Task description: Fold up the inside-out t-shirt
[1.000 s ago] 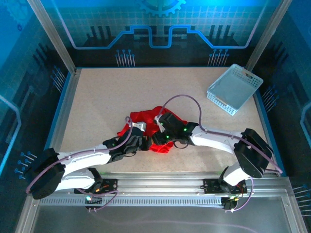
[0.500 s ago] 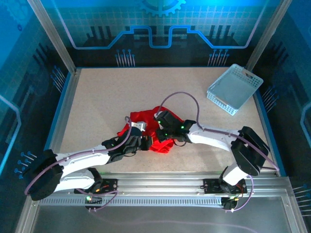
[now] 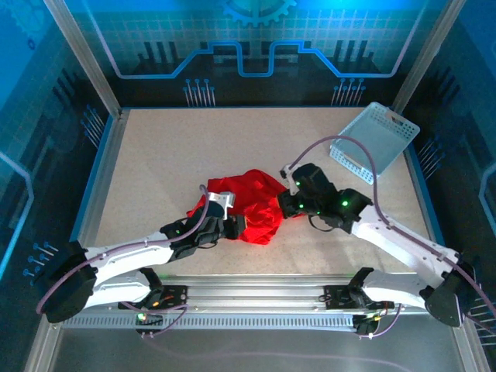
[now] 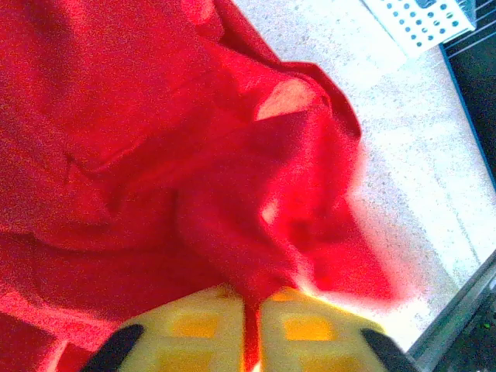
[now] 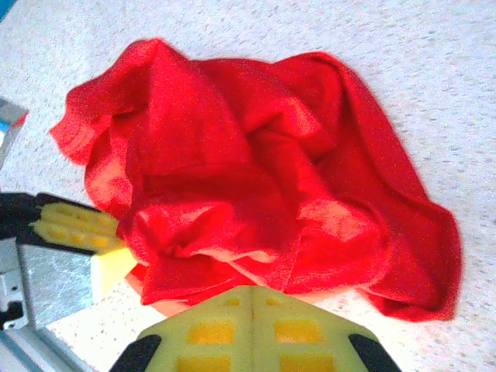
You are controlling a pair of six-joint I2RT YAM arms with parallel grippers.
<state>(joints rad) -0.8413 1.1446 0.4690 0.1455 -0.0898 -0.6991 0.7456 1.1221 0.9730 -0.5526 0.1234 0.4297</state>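
Red t-shirt [image 3: 252, 205], its folds tight between closed left fingers [image 4: 231, 311] and closed right fingers [image 5: 245, 307].

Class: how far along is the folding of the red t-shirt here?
Done: nothing folded; the t-shirt lies crumpled. In hand: the left gripper pinches a fold of it, and the right gripper is shut at its edge. Left: spreading it flat and every fold.

The t-shirt [image 3: 252, 205] was plain bright red, paler where light caught its folds, and the worktop [image 3: 170, 155] was beige with fine speckles. The mesh basket [image 3: 372, 141] was light blue, patterned with small holes. The left end effector [image 4: 249, 310] and right end effector [image 5: 252, 306] had yellow fingers [image 5: 209, 333] with darker amber squares.
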